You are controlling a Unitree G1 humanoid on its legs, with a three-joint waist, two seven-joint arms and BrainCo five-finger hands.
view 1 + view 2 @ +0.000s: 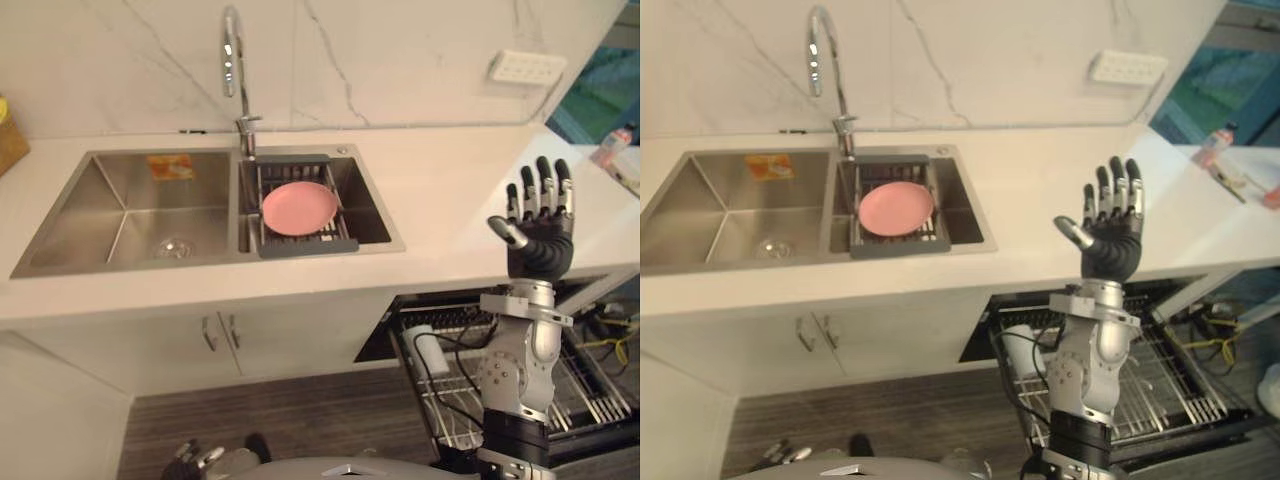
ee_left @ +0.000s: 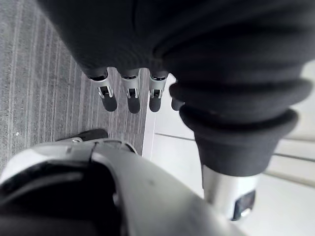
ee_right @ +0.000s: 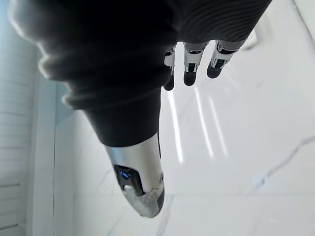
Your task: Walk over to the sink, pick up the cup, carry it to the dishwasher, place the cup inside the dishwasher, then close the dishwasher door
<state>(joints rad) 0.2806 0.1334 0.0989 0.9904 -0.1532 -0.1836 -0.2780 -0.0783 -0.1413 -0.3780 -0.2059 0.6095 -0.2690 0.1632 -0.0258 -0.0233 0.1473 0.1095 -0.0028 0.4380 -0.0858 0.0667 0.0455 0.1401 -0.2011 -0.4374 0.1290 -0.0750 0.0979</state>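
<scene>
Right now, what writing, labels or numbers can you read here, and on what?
Nothing can be read.
Orange sticker in the left sink basin: print too blurred.
Bottle on the counter at far right: label too small.
White wall panel: no legible marks.

No legible text. Orange sticker (image 1: 170, 166) on back wall of sink (image 1: 60, 262), left basin: print too small to read. Bottle (image 1: 617, 141) at countertop's (image 1: 450, 190) right edge: label blurred, unreadable
</scene>
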